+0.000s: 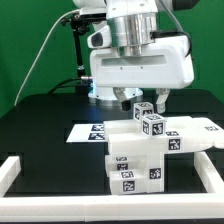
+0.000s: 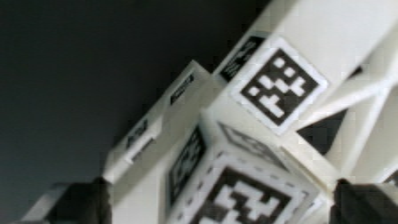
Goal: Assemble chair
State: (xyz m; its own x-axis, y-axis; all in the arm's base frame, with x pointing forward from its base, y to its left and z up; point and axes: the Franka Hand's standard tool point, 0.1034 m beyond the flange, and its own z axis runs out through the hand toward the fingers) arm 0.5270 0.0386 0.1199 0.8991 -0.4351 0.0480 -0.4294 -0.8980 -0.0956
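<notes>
Fingers (image 1: 150, 103) right above the half-built chair (image 1: 140, 150); they are open and grip nothing.
Glossy, stiff, light plastic, likely slippery: best pinched across flat opposite faces.

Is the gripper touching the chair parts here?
Cannot tell. In the exterior view the gripper sits right over the chair; the wrist view is too close and blurred to show contact.

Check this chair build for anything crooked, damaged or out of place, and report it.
Nothing stands out. The chair sits as one stacked white structure on the black table, with no visible cracks or stray pieces. The gripper is right above its top tagged block; it is open and grips nothing.
</notes>
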